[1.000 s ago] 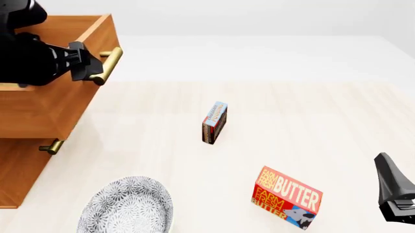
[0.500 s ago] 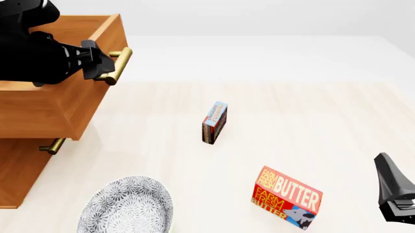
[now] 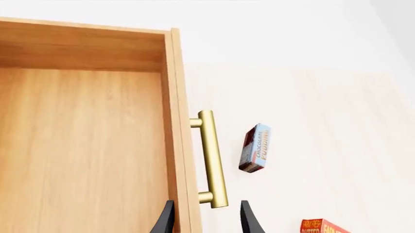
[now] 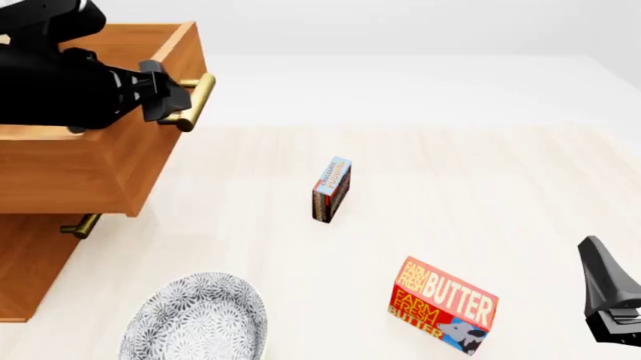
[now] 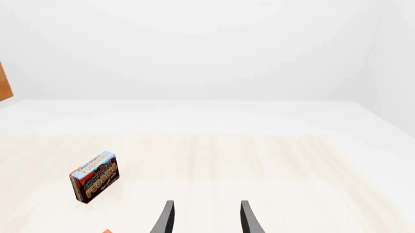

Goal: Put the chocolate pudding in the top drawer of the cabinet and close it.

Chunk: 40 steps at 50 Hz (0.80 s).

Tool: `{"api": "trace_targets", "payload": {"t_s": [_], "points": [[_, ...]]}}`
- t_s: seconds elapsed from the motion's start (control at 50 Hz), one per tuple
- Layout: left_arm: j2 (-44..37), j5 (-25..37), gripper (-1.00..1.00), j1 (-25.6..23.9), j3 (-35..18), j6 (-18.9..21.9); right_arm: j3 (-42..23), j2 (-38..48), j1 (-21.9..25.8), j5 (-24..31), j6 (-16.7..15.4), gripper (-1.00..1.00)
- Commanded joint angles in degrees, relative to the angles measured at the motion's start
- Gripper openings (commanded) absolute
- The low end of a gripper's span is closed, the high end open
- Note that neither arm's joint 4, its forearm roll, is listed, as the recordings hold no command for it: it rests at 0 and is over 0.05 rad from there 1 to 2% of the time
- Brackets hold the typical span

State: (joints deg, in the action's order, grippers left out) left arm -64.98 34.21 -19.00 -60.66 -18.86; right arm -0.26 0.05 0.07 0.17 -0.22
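The chocolate pudding [image 4: 332, 189] stands on edge mid-table; it also shows in the left wrist view [image 3: 255, 148] and the right wrist view [image 5: 95, 177]. The top drawer [image 4: 90, 165] of the cabinet [image 4: 30, 270] is pulled far out and its inside [image 3: 84, 145] holds nothing. My left gripper [image 4: 168, 101] is at the drawer's brass handle [image 4: 195, 101]. In the left wrist view the gripper [image 3: 206, 221] is open, with its fingers on either side of the handle's [image 3: 213, 155] end and a gap to each. My right gripper [image 4: 601, 277] is open and empty at the near right, also seen in its wrist view [image 5: 204, 221].
A red-orange butter box [image 4: 440, 304] stands at the near right, between the pudding and my right gripper. A patterned grey plate [image 4: 197, 319] lies at the near left. The lower drawer's brass handle [image 4: 80, 225] sticks out under the open top drawer.
The top drawer has slid further out to the right, with my left gripper moving along at its handle. The pudding, butter box, plate and right gripper have not moved.
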Motion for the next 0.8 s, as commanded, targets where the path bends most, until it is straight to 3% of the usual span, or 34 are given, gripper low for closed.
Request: {"api": "trace_targets", "payload": {"t_s": [0.02,0.6,0.8], "points": [[-3.0,-1.8,1.0,-1.9,2.4,1.0,0.0,0.0,0.0,0.0,0.0,1.0],[-3.0,-3.2,1.0,-4.9,2.1,0.7,0.0,0.0,0.0,0.0,0.0,1.0],[-2.1,-1.1,1.0,-5.1,-2.0,4.0,0.0,0.0,0.0,0.0,0.0,1.0]]}}
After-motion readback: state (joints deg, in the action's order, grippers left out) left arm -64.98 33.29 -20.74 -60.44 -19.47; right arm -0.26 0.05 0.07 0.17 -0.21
